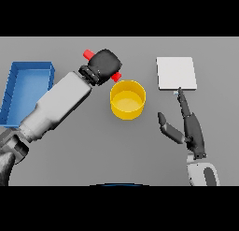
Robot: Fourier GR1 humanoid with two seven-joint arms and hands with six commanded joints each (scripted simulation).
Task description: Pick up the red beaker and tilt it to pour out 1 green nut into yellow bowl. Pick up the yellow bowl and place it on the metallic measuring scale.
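My left hand is shut on the red beaker, which lies tilted almost flat; only its two red ends show past the fingers, one end just above the rim of the yellow bowl. The bowl stands upright mid-table, and I cannot make out a green nut in it. The metallic measuring scale, a pale square plate, lies at the right rear. My right hand rests open to the right of the bowl, a fingertip near the scale's front edge.
A blue open tray sits at the left edge, partly covered by my left forearm.
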